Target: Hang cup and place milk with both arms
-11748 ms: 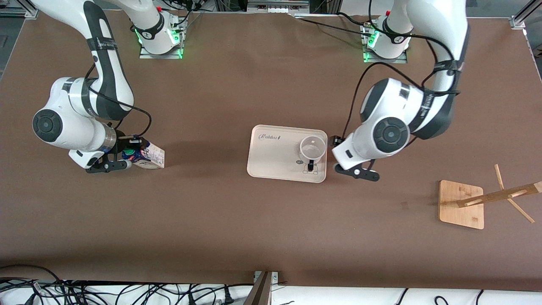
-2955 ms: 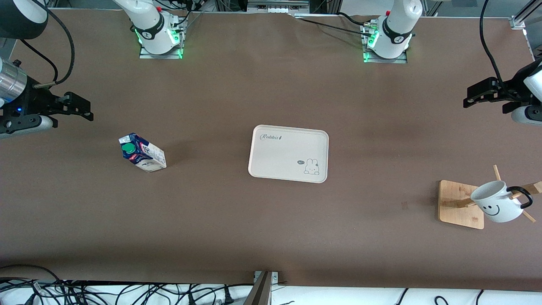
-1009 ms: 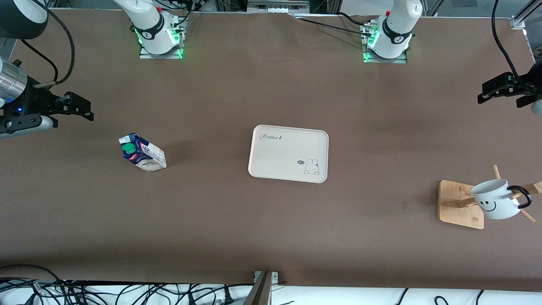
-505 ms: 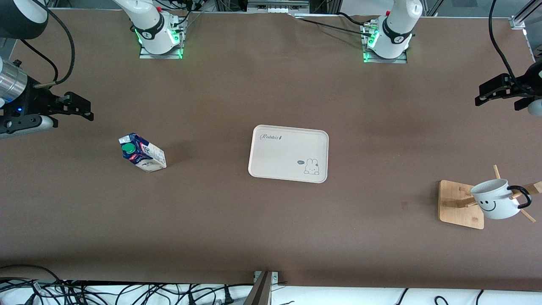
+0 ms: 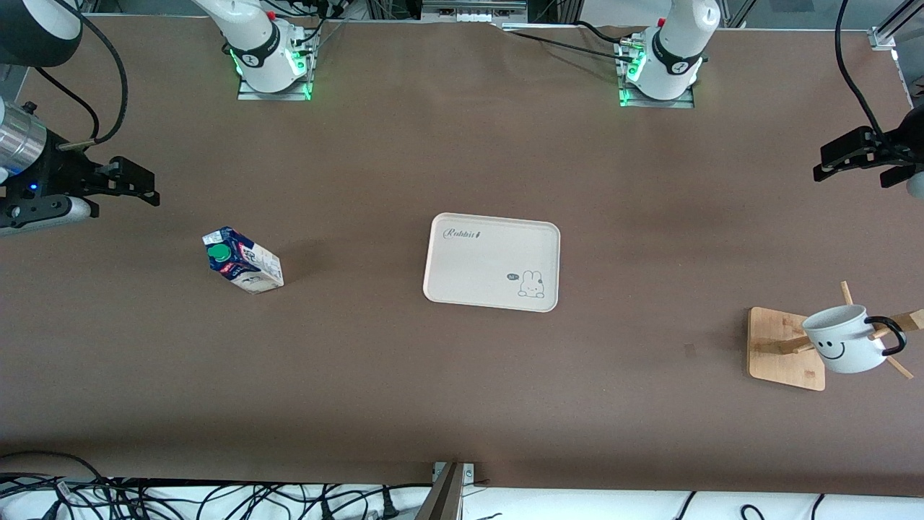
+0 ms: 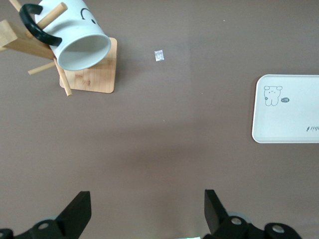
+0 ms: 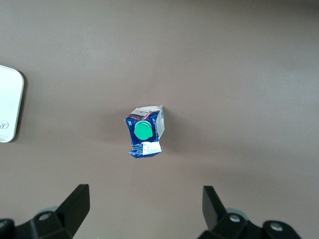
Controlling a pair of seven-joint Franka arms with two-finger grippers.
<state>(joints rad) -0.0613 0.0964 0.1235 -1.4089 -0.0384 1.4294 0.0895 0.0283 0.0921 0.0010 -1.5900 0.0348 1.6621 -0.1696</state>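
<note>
Front view: cup (image 5: 844, 338) is hanging on the wooden rack (image 5: 787, 348), milk (image 5: 242, 261) is standing on the table apart from the rabbit tray (image 5: 492, 261); both grippers, left (image 5: 855, 153) and right (image 5: 108, 186), are hovering open and empty. Left wrist view: cup handle (image 6: 37, 26) is sitting over a peg. Right wrist view: milk carton (image 7: 144, 131) is centred below, so picking it up is likely next, needing a descent and side grasp.

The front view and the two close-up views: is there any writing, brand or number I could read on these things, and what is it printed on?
"Rabbit": cursive word in a corner of the cream tray.
Small tag beside the rabbit drawing on the tray: too small to read.
"1L", apparently: white print on the blue top of the milk carton; not certain.
White label panels on the carton: print too small to read.
The cup hanging on the wooden rack: only a drawn smiley face, no words.
</note>
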